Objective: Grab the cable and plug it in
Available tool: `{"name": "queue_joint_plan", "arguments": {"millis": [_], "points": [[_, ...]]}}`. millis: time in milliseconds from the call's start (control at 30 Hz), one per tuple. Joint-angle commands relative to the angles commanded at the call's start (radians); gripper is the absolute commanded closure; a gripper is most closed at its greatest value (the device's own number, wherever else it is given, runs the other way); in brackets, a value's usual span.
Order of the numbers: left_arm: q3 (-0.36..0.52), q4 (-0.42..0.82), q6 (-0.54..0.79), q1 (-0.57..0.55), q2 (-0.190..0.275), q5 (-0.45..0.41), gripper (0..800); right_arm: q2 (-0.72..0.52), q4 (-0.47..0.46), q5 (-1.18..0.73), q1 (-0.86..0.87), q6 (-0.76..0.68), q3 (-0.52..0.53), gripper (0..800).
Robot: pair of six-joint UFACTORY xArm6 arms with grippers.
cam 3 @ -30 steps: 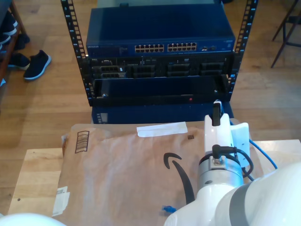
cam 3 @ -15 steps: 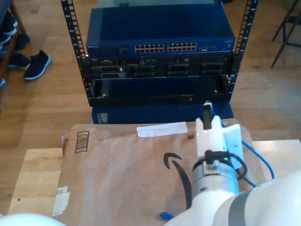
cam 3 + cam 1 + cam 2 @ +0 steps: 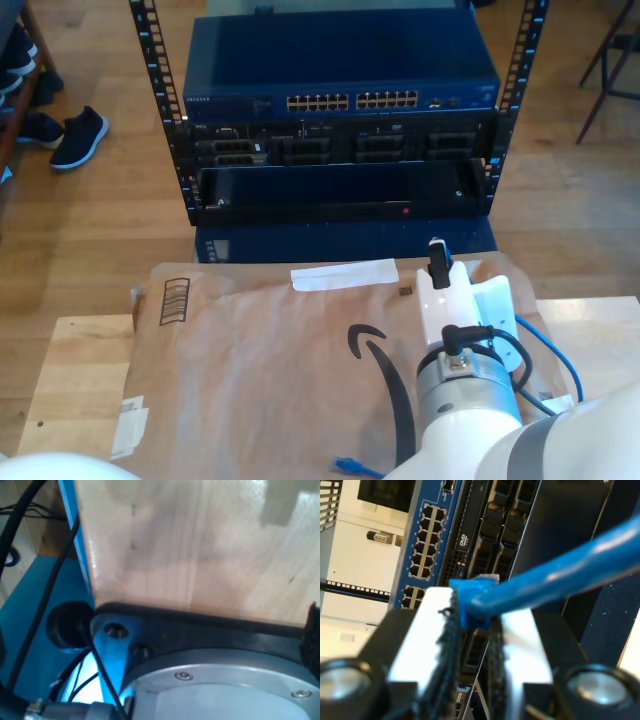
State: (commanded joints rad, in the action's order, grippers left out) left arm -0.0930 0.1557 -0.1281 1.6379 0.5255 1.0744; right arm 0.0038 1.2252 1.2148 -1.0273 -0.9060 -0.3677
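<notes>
Two padded fingers of my second gripper pinch the cable just behind its plug, facing the network switch; open floor separates them. My first gripper is open.

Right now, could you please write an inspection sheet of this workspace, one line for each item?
Surface: wooden table under brown paper sheet.
Job's things: blue cable, plug end in my second gripper; other plug lying on the paper.
Clutter: white label.
Grippers: second shut on the cable, facing the switch ports; first open.
Cables: black robot cable.
Surroundings: rack, shoes.
</notes>
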Motion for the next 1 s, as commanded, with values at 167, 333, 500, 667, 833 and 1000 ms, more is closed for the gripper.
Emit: {"name": "queue_joint_plan", "arguments": {"millis": [167,333,500,667,833,1000], "points": [[0.000,0.000,0.000,0.000,0.000,0.000,0,-0.021,0.009,0.008,-0.006,-0.012,0.008,800],[0.000,0.000,0.000,0.000,0.000,0.000,0,-0.020,-0.002,0.100,-0.035,-0.141,0.066,800],[0.000,0.000,0.000,0.000,0.000,0.000,0,-0.028,-0.020,0.110,-0.051,-0.175,0.107,800],[-0.002,0.000,0.000,0.002,0.000,0.000,0,-0.089,-0.166,0.101,-0.040,-0.173,0.147,800],[0.000,0.000,0.000,0.000,0.000,0.000,0,-0.052,-0.173,0.109,-0.028,-0.175,0.120,800],[0.000,0.000,0.000,0.000,0.000,0.000,0,0.017,-0.245,0.106,0.098,-0.178,0.008,800]]}}
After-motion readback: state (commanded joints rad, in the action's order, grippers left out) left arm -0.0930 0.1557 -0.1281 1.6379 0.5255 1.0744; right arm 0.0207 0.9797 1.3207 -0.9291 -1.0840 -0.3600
